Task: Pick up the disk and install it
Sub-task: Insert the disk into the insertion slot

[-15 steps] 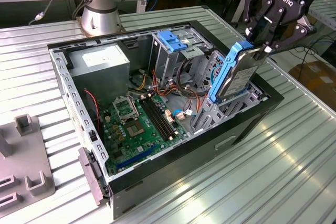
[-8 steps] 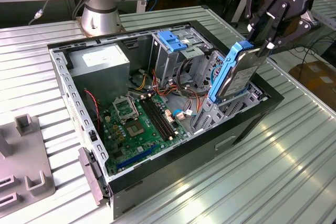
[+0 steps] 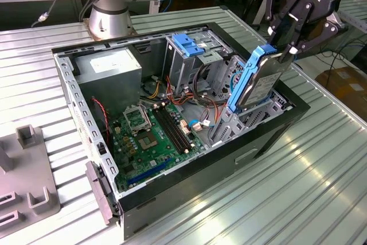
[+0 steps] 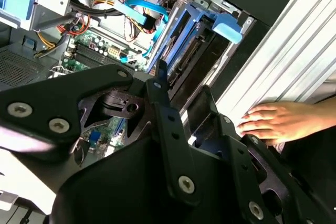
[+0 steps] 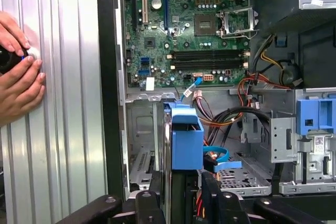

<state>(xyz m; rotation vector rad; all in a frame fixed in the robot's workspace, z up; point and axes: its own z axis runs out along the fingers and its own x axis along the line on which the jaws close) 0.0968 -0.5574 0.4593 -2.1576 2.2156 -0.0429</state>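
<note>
The hand [image 3: 290, 49] pinches the upper end of the disk [image 3: 259, 81]. The disk hangs tilted beneath it, its lower end meeting the drive bay [image 3: 226, 127] just inside the case [image 3: 189, 185] edge. Bare table [image 3: 321, 170] lies beyond.

Disk [image 3: 265, 78]: flat grey metal drive, bright blue rails on its edges. Stands on edge, tilted. Lower end sits in the drive bay [image 3: 228, 125] at the exterior view's right; upper end is pinched in the gripper [image 3: 285, 51]. In the first wrist view, 1 blue end [image 5: 186, 140] faces the camera.
</note>
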